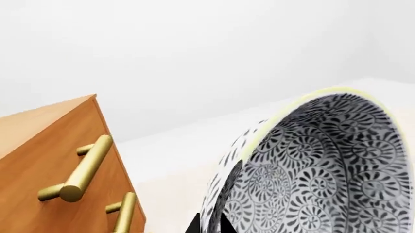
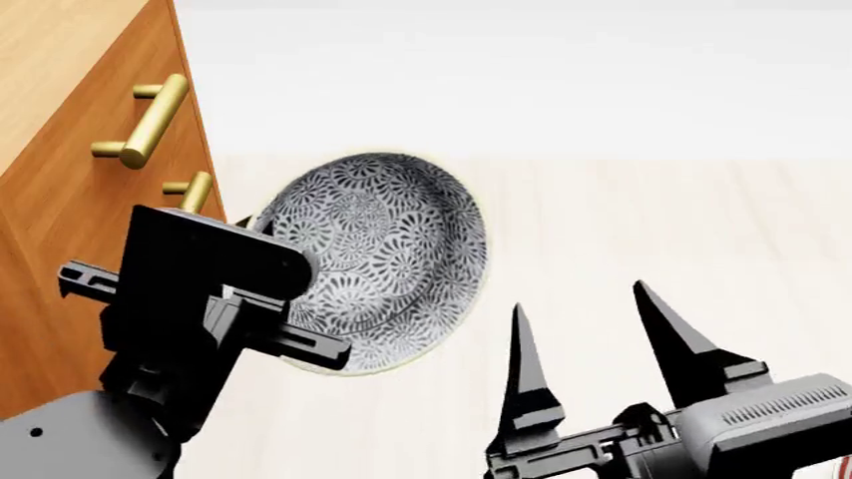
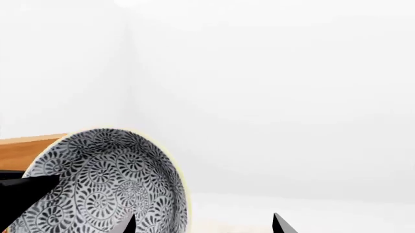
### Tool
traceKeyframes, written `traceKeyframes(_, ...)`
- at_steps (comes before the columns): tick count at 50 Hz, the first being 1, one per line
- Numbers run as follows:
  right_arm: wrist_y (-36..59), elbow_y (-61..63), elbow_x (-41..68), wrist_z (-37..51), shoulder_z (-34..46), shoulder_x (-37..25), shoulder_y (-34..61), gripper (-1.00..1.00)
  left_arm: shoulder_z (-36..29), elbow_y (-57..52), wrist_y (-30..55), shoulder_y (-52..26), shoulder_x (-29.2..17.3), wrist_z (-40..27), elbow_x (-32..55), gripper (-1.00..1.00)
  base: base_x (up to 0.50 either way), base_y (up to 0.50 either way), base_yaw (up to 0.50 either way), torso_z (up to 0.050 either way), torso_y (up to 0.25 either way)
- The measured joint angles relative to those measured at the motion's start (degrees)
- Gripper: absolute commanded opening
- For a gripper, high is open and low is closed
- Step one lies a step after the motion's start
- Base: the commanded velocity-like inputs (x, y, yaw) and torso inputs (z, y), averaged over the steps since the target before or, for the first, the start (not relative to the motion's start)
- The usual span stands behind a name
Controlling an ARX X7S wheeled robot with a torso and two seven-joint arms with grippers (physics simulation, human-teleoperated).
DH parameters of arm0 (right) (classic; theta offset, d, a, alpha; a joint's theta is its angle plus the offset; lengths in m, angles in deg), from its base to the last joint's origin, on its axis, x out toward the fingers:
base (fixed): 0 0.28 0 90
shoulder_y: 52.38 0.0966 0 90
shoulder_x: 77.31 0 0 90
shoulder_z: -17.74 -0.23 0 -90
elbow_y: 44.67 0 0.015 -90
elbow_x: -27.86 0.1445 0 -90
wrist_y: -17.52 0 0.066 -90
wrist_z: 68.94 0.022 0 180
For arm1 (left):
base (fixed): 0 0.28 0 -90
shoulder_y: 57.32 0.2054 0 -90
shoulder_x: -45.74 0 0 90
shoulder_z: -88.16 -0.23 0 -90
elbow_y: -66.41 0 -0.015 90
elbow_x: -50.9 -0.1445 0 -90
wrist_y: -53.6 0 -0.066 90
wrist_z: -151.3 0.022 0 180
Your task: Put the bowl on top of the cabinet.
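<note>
The bowl (image 2: pixel 379 254), white with a dense grey-black floral pattern and a pale rim, hangs tilted on its side in the air. My left gripper (image 2: pixel 259 261) is shut on its rim; in the left wrist view the two black fingertips (image 1: pixel 194 225) pinch the bowl (image 1: pixel 324 165) wall between them. The orange-brown cabinet (image 2: pixel 80 170) with brass bar handles (image 2: pixel 144 122) stands just left of the bowl, its top (image 1: pixel 39 119) showing in the left wrist view. My right gripper (image 2: pixel 593 339) is open and empty to the bowl's right; the bowl (image 3: pixel 104 184) shows beside its fingers.
Pale wooden floor (image 2: pixel 665 230) spreads to the right of the cabinet, with a white wall (image 2: pixel 533 70) behind. A small red-and-white edge (image 2: pixel 844 467) shows at the lower right corner of the head view.
</note>
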Motion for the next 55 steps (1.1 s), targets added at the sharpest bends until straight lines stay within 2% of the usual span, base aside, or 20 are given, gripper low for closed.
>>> traceKeyframes(30, -16.37, -5.52, 17.22, -9.29, -10.89, 3.14, -14.38, 1.00, -3.70, 3.54, 7.40, -12.07, 3.34, -0.05, -1.16, -1.00, 0.00, 0.00, 0.00, 0.000, 0.001)
traceKeyframes(55, -20.13, -10.72, 21.36, -11.94, -13.76, 6.42, -15.92, 1.00, -5.29, 7.28, 13.44, -21.94, 7.83, 1.83, 1.35, -1.00, 0.00, 0.00, 0.00, 0.000, 0.000)
